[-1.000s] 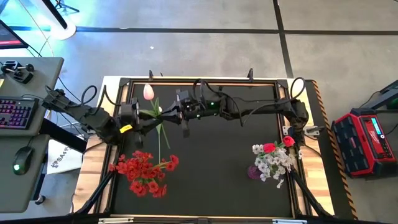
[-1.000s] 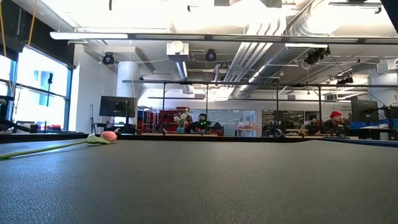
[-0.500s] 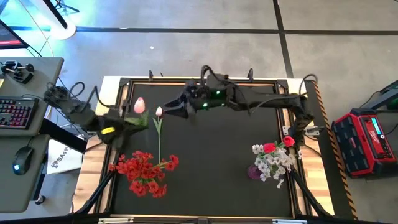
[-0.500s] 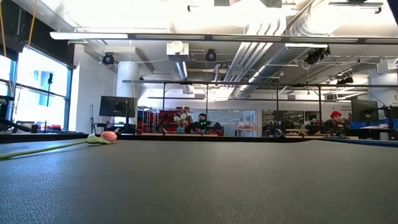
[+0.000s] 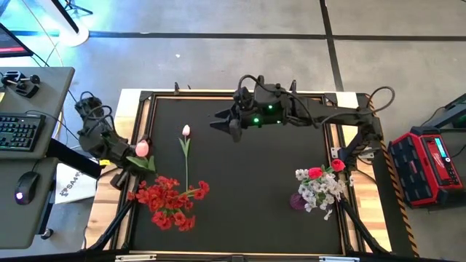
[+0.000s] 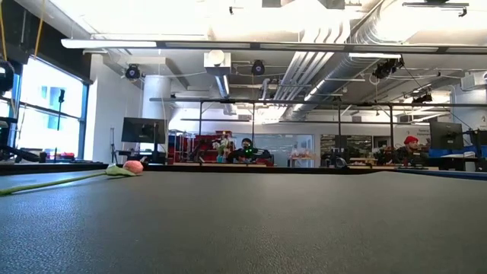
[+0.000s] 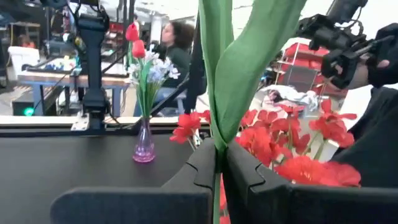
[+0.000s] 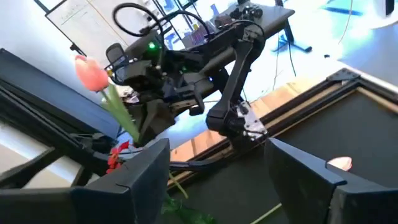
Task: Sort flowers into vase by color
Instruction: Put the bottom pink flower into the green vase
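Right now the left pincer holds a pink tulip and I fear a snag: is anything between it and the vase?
The left pincer grips the pink tulip at the table's left edge. Toward the vase, the red blossom cluster lies low beside that path; the other pink tulip lies flat across it.

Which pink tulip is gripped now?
The tulip at the table's left edge, clamped in the left tool; the other tulip lies free on the mat.

You look across a black table (image 6: 251, 228) into a bright open workshop, where white ducts (image 6: 335, 46) cross the ceiling and tall windows (image 6: 46, 122) line one wall. From above, you see grey concrete floor (image 5: 218, 58), a desk with keyboard (image 5: 18, 132) and mouse (image 5: 23, 187), and a red case (image 5: 429, 169).
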